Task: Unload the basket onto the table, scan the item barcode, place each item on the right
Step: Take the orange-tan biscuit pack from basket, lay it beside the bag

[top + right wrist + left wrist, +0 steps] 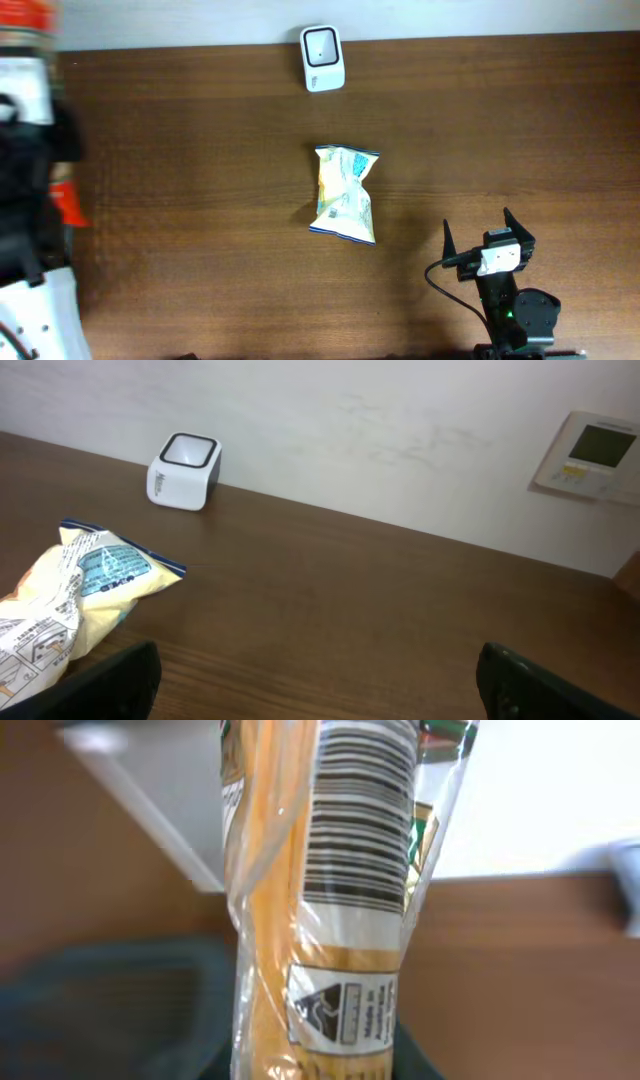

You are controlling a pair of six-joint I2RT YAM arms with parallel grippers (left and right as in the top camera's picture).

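Your left jaws appear clamped on the orange packet (330,920), which is held high above the left side of the counter (200,150), its barcode (360,830) facing the wrist camera. Your right jaws stand wide open, holding nothing. The scanner (322,58) sits at the far edge, well apart from the packet. Pickup looks done, and presenting the barcode to the scanner remains. 1 snack bag (345,193) lies mid-counter.

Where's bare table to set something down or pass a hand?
Free: the strip between the scanner and the snack bag, and the wide stretch right of both, above the right gripper. Crowded: the left edge, around the left arm.
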